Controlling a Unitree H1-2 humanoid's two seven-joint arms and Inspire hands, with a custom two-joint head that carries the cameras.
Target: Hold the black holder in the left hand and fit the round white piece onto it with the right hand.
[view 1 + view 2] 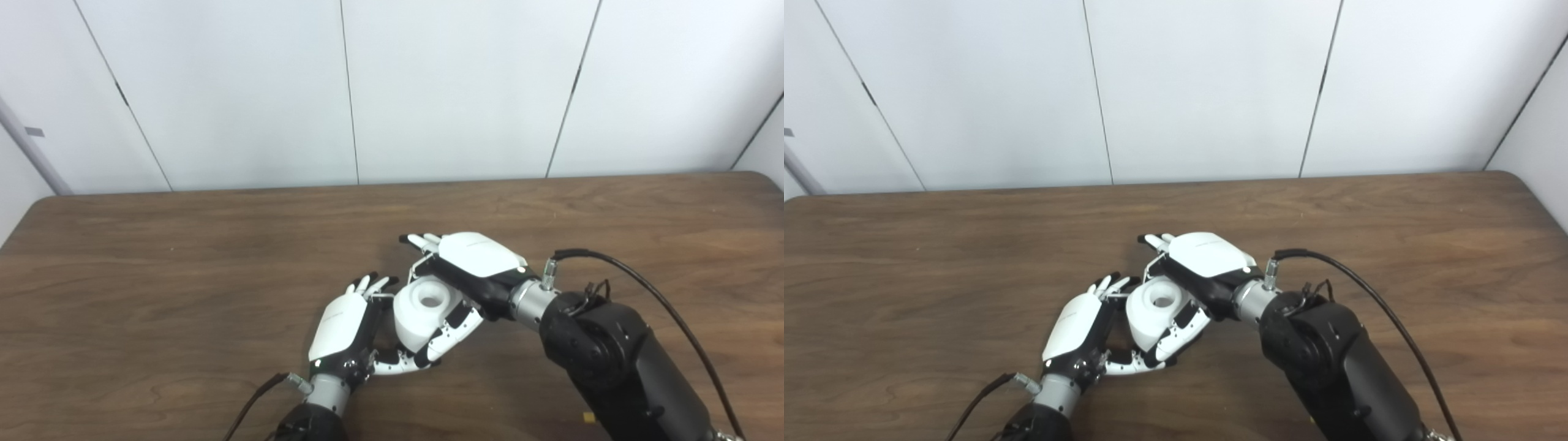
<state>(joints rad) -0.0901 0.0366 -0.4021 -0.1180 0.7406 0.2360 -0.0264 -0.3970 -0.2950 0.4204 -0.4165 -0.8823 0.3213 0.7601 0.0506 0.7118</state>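
While the round white piece (425, 311) sits between the two hands above the table (184, 294), the right hand (471, 269) clasps it from the far right, thumb along its near side. The left hand (343, 327) is curled just left of the piece; whether it holds the black holder I cannot tell. The piece's bore faces up and slightly away, so seating probably depends on a holder below.

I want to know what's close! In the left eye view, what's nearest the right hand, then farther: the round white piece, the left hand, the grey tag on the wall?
1. Round white piece: in the right hand.
2. Left hand: just beyond the piece.
3. Grey tag: far left, on the wall.
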